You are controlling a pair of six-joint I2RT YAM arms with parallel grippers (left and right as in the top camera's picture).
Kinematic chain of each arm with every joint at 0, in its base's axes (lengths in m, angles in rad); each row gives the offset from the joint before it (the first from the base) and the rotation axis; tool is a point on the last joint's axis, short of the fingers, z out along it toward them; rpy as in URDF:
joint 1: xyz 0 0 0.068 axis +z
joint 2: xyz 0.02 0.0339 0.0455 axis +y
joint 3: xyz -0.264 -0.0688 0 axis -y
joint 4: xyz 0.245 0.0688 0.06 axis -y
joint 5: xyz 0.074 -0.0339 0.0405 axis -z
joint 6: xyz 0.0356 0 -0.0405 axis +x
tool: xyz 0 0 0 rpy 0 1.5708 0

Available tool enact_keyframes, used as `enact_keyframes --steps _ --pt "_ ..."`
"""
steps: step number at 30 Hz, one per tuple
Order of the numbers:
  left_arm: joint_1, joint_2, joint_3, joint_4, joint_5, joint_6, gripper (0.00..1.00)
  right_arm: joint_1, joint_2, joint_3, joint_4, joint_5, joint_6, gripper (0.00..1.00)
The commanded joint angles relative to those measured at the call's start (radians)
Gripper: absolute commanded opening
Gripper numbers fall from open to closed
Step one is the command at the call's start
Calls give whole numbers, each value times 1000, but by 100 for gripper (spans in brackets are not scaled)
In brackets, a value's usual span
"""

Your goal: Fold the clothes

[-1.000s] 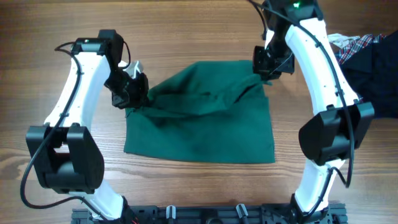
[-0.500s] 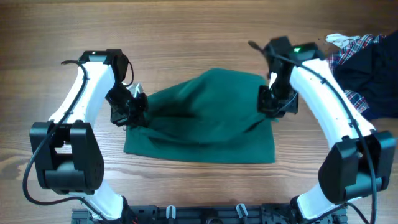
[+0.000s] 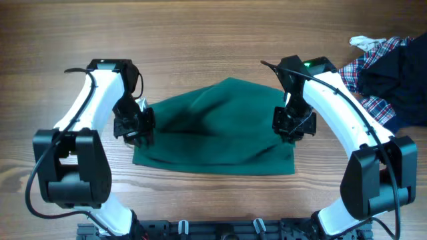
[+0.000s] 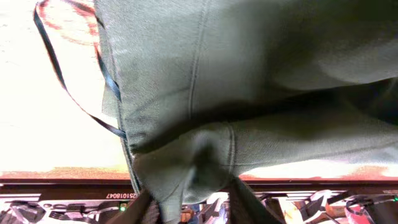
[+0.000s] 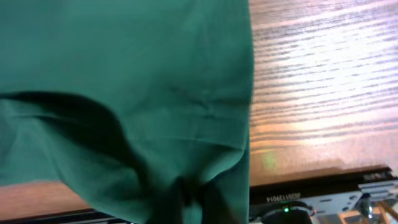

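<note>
Nearest the base, flat on the wooden table (image 3: 220, 190): the near hem of one green garment (image 3: 213, 143), spread at centre between the two arms.

Just beyond, opening to release that cloth at either side: left gripper (image 3: 138, 127) at the left edge, right gripper (image 3: 291, 127) at the right edge. Two in all, both busy. Seen from the left wrist, partly open and letting go of a wad of green fabric. Seen from the right wrist, just starting to open on a bunched fold. Also in the left wrist view, trailing beside the garment: one thin dark cord (image 4: 68, 93).

Farther back, humped between the grippers and not yet laid flat: the garment's upper layer.

Judged to be mid-fold, with the held edge now being released toward the near hem. Next, most likely: finish opening both grippers to release the cloth, then move away and press out the hump.

At the far right, well apart from the work: one heap of other clothes (image 3: 390, 73), showing plaid, dark and a scrap of white. Number of pieces impossible to tell.
</note>
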Motion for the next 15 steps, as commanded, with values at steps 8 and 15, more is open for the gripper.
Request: enact_keyframes --steps 8,15 --pt "39 -26 31 44 -30 -75 35 1 -14 -3 -27 64 13 49" --pt "-7 -150 106 3 179 -58 35 1 -14 -3 95 60 10 57"
